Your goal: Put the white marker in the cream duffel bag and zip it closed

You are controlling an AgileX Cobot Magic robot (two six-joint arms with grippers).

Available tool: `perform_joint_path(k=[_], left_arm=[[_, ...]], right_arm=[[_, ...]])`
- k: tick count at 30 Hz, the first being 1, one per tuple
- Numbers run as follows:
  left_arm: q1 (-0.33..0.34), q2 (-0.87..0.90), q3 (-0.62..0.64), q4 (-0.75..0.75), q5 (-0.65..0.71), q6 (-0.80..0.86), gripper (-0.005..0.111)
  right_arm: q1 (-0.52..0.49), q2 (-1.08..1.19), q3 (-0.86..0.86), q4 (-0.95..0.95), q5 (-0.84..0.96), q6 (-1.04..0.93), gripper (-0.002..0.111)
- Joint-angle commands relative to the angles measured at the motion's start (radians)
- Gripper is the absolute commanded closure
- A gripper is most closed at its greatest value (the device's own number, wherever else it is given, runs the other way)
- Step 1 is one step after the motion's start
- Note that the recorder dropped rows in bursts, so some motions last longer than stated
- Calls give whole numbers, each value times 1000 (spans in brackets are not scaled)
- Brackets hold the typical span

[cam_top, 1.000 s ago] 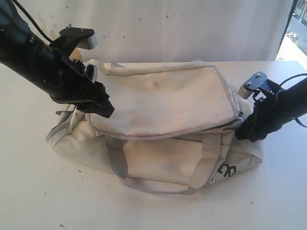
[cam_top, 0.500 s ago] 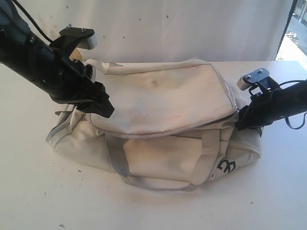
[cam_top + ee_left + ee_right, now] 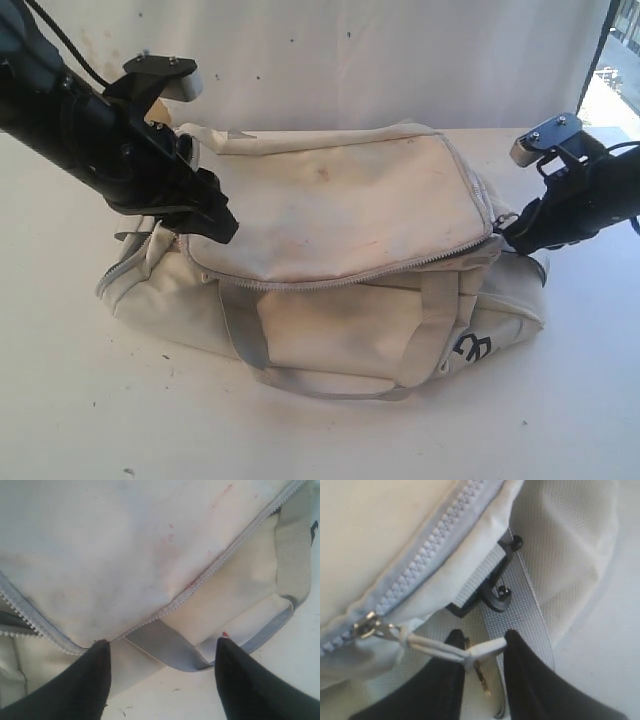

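Note:
The cream duffel bag (image 3: 340, 210) lies on the table with its stained top flap down and the zipper (image 3: 350, 275) along the front edge still apart. My right gripper (image 3: 508, 238) (image 3: 483, 635) is at the bag's right end, shut on the white zipper pull cord (image 3: 435, 647), which runs taut to the metal slider (image 3: 367, 625). My left gripper (image 3: 215, 228) (image 3: 162, 640) stands open at the flap's left front corner. Its fingertips straddle a grey strap (image 3: 165, 647) without gripping it. The white marker is out of view.
Grey webbing handles (image 3: 330, 385) hang over the bag's front side onto the white table (image 3: 100, 400). A black clip (image 3: 492, 592) sits on the end strap close to my right fingers. A white sheet (image 3: 400, 60) hangs behind the table.
My right gripper closed on the zipper pull and rose to the right, away from the bag's end. The flap settled flatter. The left arm stayed where it was.

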Motion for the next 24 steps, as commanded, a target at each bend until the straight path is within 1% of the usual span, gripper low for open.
perform_joint_path(k=[1,10,14,18,24], left_arm=[[-4,-3,-4,-5,-18,3,42],[-4,-3,-4,-13,-49,-1,42],[-4,-3,-4,-13,-42,-3,42],[-4,-3,-4,-25,-30,-3,42],[-4,-3,-4,-51,-28,4,42]], right_arm=[[-5,-51,2,-80,39,121,108],[-5,-130,2,-132,319,282,108],[-5,-176,2,-206,453,338,108],[-5,-220,2,-235,536,420,108],[-5,-235,2,-235,570,500,108]])
